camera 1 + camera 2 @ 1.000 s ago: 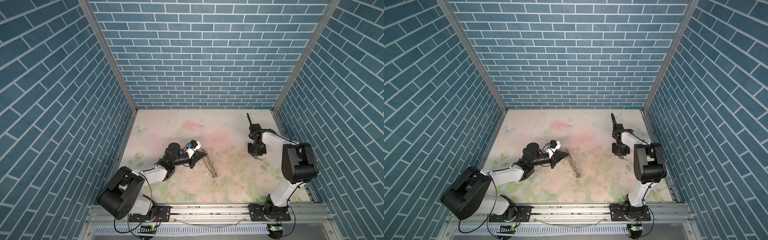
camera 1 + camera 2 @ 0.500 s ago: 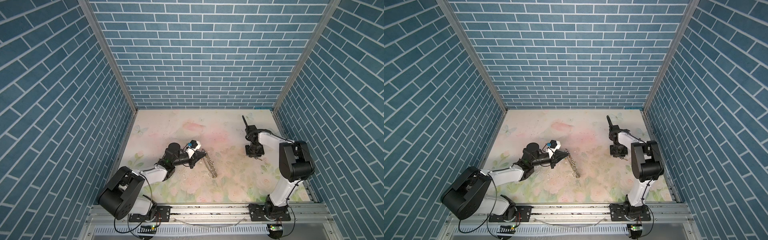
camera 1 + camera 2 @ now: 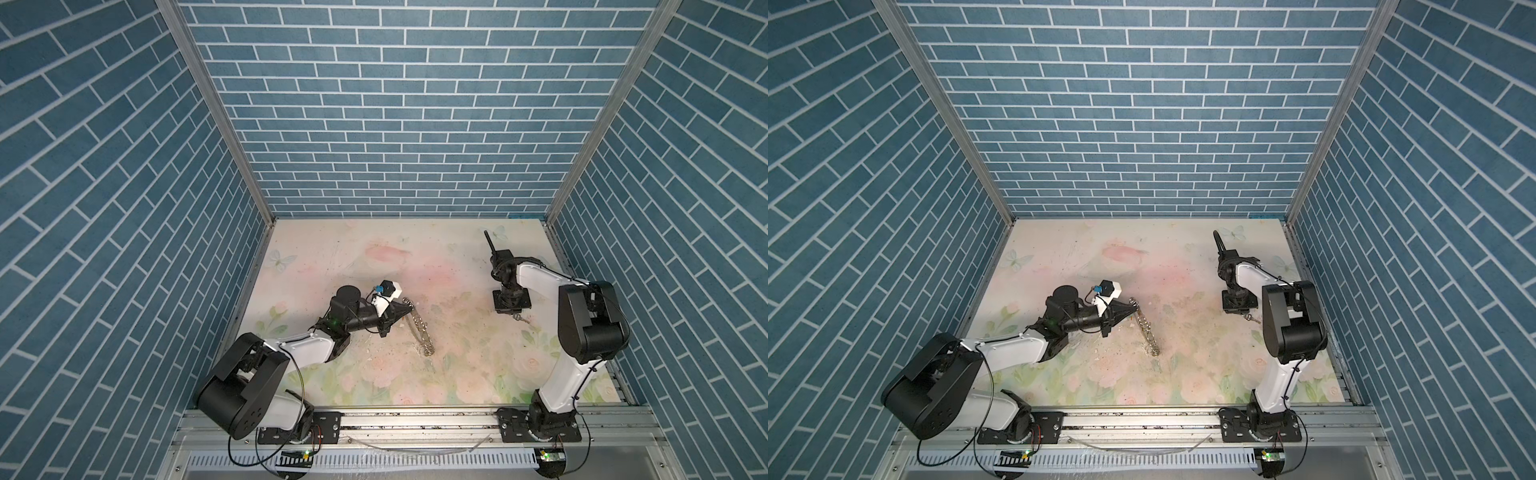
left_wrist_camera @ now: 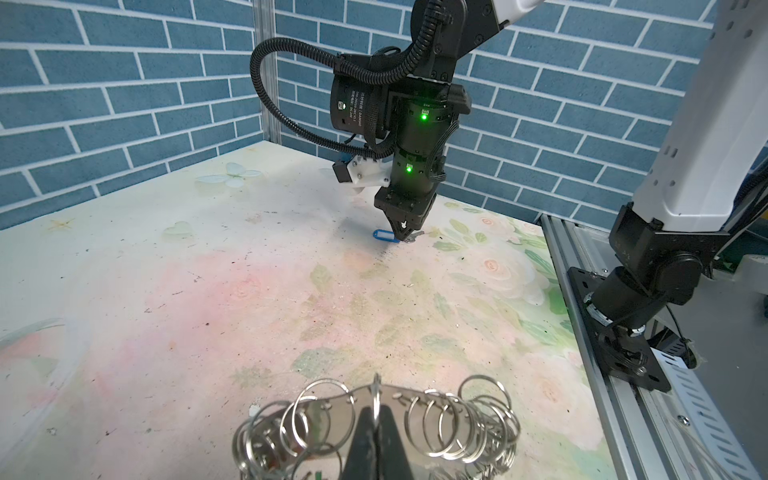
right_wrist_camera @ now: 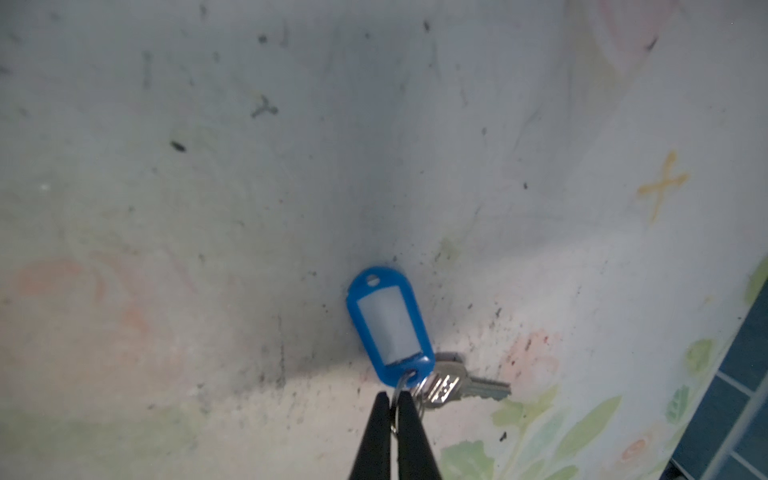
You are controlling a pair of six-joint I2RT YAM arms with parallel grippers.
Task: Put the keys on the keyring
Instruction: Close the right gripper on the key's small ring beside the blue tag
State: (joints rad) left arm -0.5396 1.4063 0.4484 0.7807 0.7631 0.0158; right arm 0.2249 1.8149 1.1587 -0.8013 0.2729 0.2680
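Over on the right side of the table, the right tool is pinched almost fully closed on the small split ring of the blue-tagged key. Tag and key blade lie flat on the table, not lifted yet. The left tool is clamped tight on the keyring, with loose rings fanned out on either side of its jaws. In both top views the keyring runs from that tool down toward the table; the far end looks to rest on it. Key and keyring are well apart.

Step in hand, my read: picking up the key. You have only a thin wire ring at the very tips, so the grip looks marginal.
- Lift slowly and straight up, and watch that the ring doesn't pop out sideways.
- Let the tag and blade hang free and settle before you travel.
- Carry the key across without swinging it.
- Hold the left tool steady so the keyring doesn't shift while you approach.
- If the ring slips, set the key down and regrip deeper rather than dragging it.
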